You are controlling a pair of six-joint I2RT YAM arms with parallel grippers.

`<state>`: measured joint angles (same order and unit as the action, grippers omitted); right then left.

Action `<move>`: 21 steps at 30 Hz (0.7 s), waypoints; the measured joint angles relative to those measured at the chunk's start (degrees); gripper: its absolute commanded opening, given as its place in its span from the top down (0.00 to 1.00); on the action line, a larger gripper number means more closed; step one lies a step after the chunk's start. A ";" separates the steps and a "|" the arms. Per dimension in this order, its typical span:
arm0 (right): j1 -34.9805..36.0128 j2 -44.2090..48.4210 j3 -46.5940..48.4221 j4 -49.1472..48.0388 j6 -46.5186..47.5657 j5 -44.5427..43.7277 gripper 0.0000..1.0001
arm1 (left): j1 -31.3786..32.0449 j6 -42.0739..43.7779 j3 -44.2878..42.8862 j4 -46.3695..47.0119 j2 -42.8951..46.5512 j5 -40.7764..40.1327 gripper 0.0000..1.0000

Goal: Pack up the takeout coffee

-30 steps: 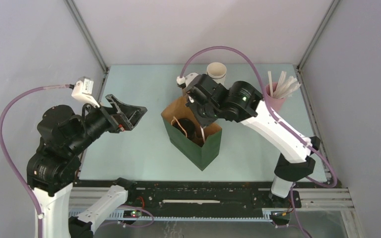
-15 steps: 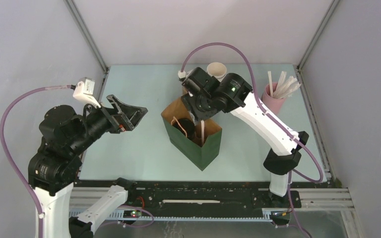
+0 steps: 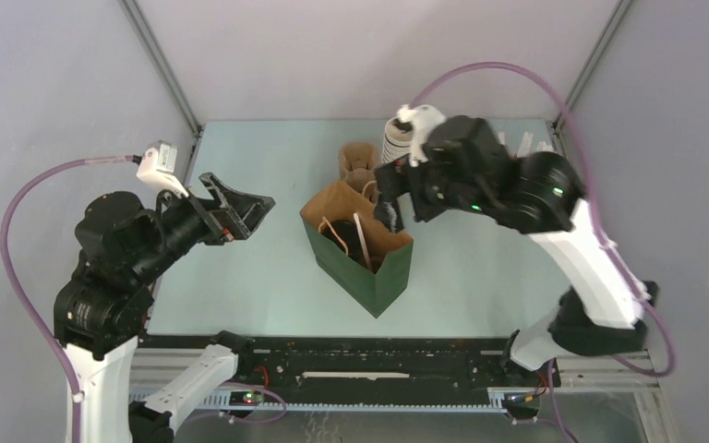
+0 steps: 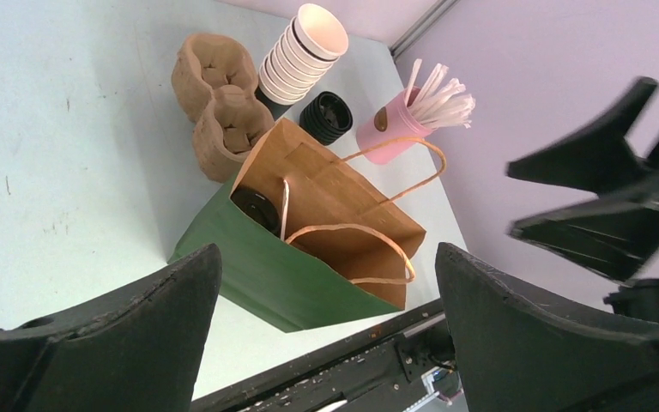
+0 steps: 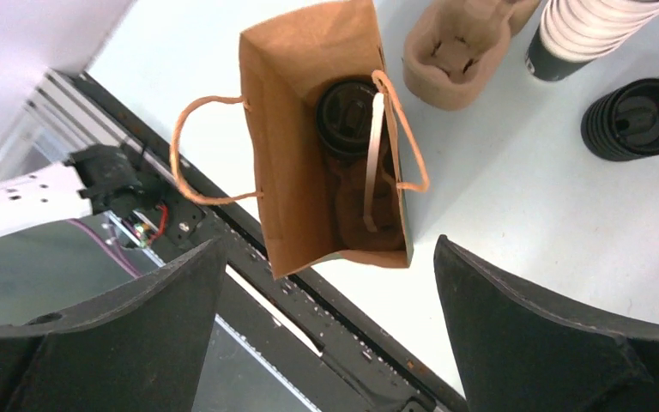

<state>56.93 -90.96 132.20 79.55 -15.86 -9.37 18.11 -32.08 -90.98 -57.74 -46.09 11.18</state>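
The takeout coffee (image 5: 347, 116) stands upright in a cardboard cup carrier inside the green bag (image 3: 369, 277), black lid up, at the end of the bag nearest the other cardboard cup carrier (image 5: 455, 51). One paper handle droops across the lid's edge. Nothing grips the cup.

Seen from above, the right gripper (image 5: 327, 243) hangs over the bag's rim at about 2 o'clock from the bag's middle, its jaws spread wide and empty. The left gripper (image 3: 254, 214) hovers at 9 o'clock, well apart from the bag, jaws likewise released and holding nothing.

The other carrier lies at 12 o'clock, just beside the bag. Toward 1 o'clock are the stack of white-rimmed cups (image 4: 300, 51) and the stack of black lids (image 4: 326, 116); just past them stands a pink holder of straws (image 4: 390, 124).
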 measured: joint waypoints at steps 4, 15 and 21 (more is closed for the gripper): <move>0.04 11.02 -8.22 -5.99 -0.24 -0.52 0.00 | -0.02 0.00 -1.14 -0.04 -1.18 -0.59 0.00; 0.48 28.92 -20.11 -12.72 -1.62 -9.20 0.00 | -0.02 0.04 -8.44 -0.02 -3.15 -3.06 0.00; 0.48 34.40 -23.17 -13.75 -3.02 -12.85 0.00 | -0.02 0.13 -11.63 -0.07 -3.61 -4.81 0.00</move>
<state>57.41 -56.55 109.03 65.80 -18.87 -22.22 18.09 -31.94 -102.61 -57.80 -49.69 6.37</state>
